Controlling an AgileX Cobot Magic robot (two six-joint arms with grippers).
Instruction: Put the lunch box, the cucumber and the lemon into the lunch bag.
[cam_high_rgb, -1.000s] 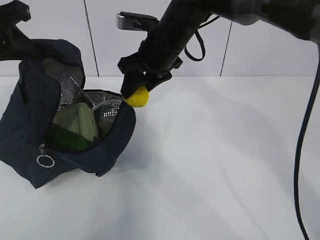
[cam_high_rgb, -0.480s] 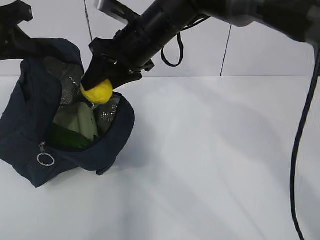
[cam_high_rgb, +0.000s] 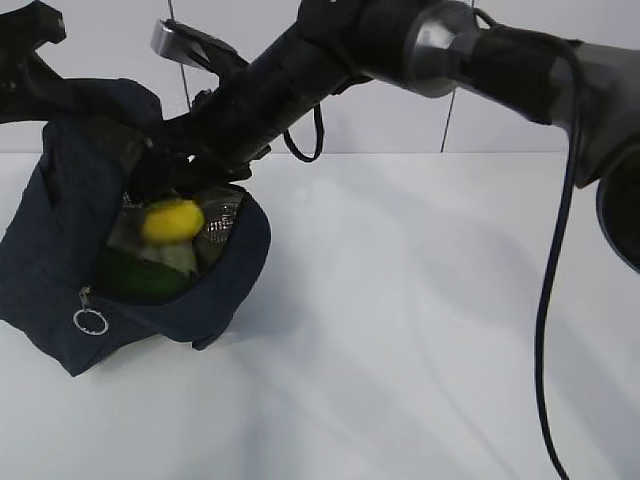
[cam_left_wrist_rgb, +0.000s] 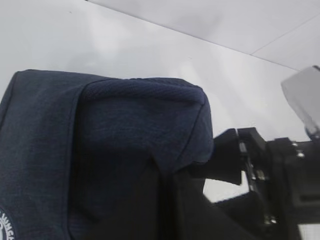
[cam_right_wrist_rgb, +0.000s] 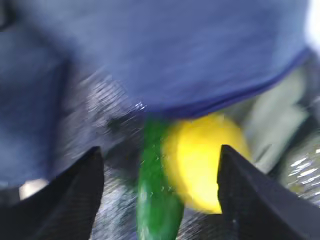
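While the right claw (cam_right_wrist_rgb: 157, 195) hangs wide open over the bag (cam_high_rgb: 60, 250) mouth, the lemon (cam_high_rgb: 171, 221) sits blurred between its fingers, touching neither, above the cucumber (cam_right_wrist_rgb: 157, 200) and box (cam_high_rgb: 180, 258) inside. Left claw (cam_left_wrist_rgb: 165, 200) pinches the bag's flap, closed on it.

Lemon (cam_high_rgb: 172, 221) in open lunch bag (cam_high_rgb: 60, 290) mouth
Blurred, free of right arm (cam_high_rgb: 300, 75); above cucumber (cam_high_rgb: 140, 278); bag on white surface (cam_high_rgb: 430, 330).

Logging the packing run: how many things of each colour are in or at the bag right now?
Yellow: 1, the lemon
Dark green: 1, the cucumber
Pale green: 1, the lunch box
Navy: 1, the bag
Total: 4
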